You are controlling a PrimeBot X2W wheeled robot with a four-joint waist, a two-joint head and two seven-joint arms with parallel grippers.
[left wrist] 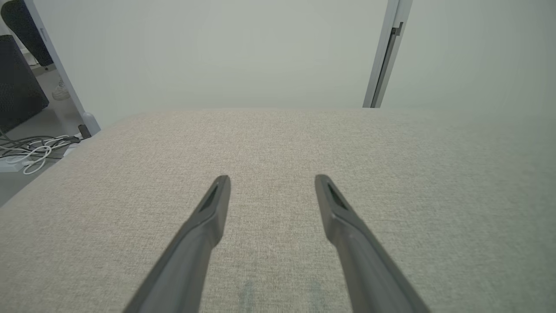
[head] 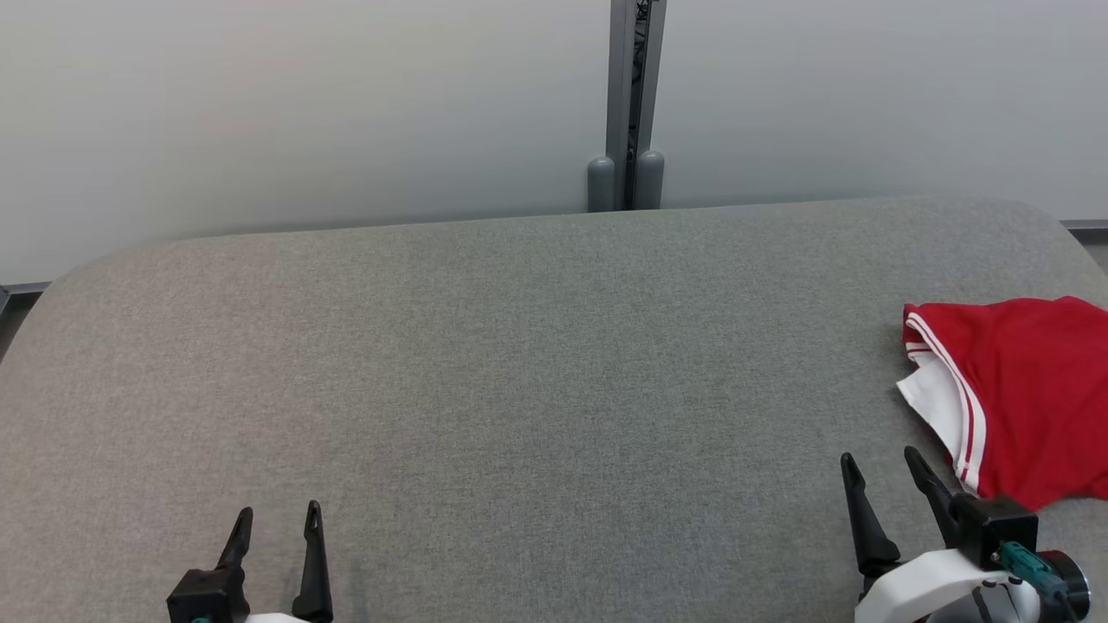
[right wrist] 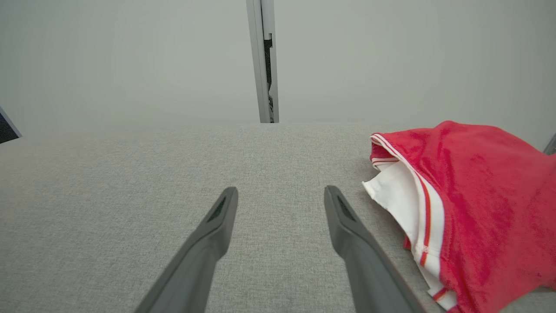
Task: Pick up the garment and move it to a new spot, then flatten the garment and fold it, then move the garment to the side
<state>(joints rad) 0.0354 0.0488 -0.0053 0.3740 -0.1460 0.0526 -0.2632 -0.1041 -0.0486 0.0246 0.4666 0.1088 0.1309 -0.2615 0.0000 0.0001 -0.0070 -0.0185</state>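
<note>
Head view: the red garment (head: 1021,389), trimmed in white with red stripes, lies in a compact layered heap at the right side of the grey padded table (head: 519,346) and is cut off by the picture's right edge. The left gripper (head: 279,510) sits at lower left, jaws spread with nothing between them, well apart from the garment. The right gripper (head: 881,456) sits at lower right, jaws likewise spread and empty, near the garment's near-left edge and not touching it. Left wrist view: its two dark fingers (left wrist: 204,226) stand wide over bare table cloth, with no fabric in the gap. Right wrist view: that arm's fingers (right wrist: 356,243) are parted over bare cloth. The garment lies just beside the right-hand finger, white fabric showing under the red top layer and a striped hem along the edge. Judgement: the step in hand is not settled. A garment heaped at the side with both arms parked and empty fits one waiting to be carried to a new spot. It fits equally one already folded and set aside. Whether the layering is a deliberate fold or a loose bunch cannot be told, since part of it is out of frame, so no next move can be named.
</note>
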